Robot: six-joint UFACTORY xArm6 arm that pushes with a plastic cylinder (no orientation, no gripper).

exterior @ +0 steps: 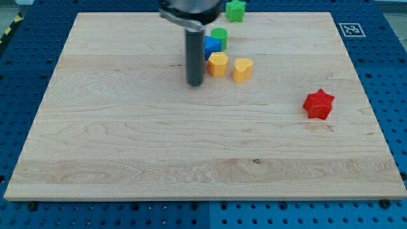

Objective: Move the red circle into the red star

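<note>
The red star lies on the wooden board at the view's right. No red circle shows; the rod may hide it. My tip rests on the board just left of the yellow hexagon, far to the left of the red star.
A yellow heart lies right of the yellow hexagon. A blue block and a green circle sit just above them. A green star is at the board's top edge. A blue pegboard table surrounds the board.
</note>
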